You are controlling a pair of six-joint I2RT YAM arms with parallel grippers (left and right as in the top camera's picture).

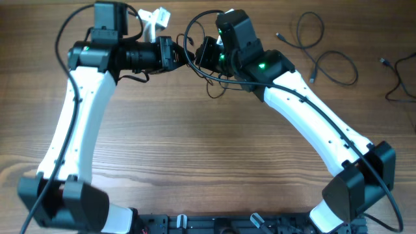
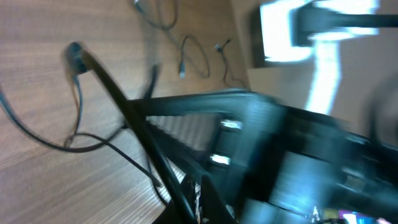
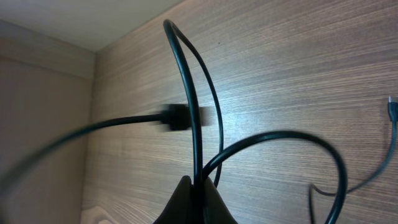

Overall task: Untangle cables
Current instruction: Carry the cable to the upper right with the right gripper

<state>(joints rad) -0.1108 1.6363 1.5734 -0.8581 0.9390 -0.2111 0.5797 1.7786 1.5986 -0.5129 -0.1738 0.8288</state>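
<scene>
A wood-grain desk (image 1: 195,149) fills the view, bare across its near half, with a pale wall edging it in the right wrist view. Over it the left arm (image 1: 81,110) and right arm (image 1: 318,114) reach in from the two near corners and meet at the far middle, wrists close together.

The right end effector (image 3: 194,190) is fully closed, and the tangled cables (image 3: 196,124) rise out of its pinched tips, one strand arching high and another curling off to the side. The left end effector (image 1: 177,55) is closed right down too. Its own view is badly blurred, but a taut cord runs straight into it, so we judge it has a strand, though we cannot be sure. The tangle hangs between the two, lifted off the desk. The loose cables (image 1: 335,68) lie well apart at the far right.

Smallest is a plug (image 3: 180,117), smeared by motion and crossing behind the upright loop.

The risks, as we judge them:
- With both grips so close on one bundle, pulling apart could cinch the knot rather than open it.
- That plug could snag in the loop and jerk a thin cord out of the tips.
- A slack strand might catch on a wrist housing — or the wrists could bump.
</scene>
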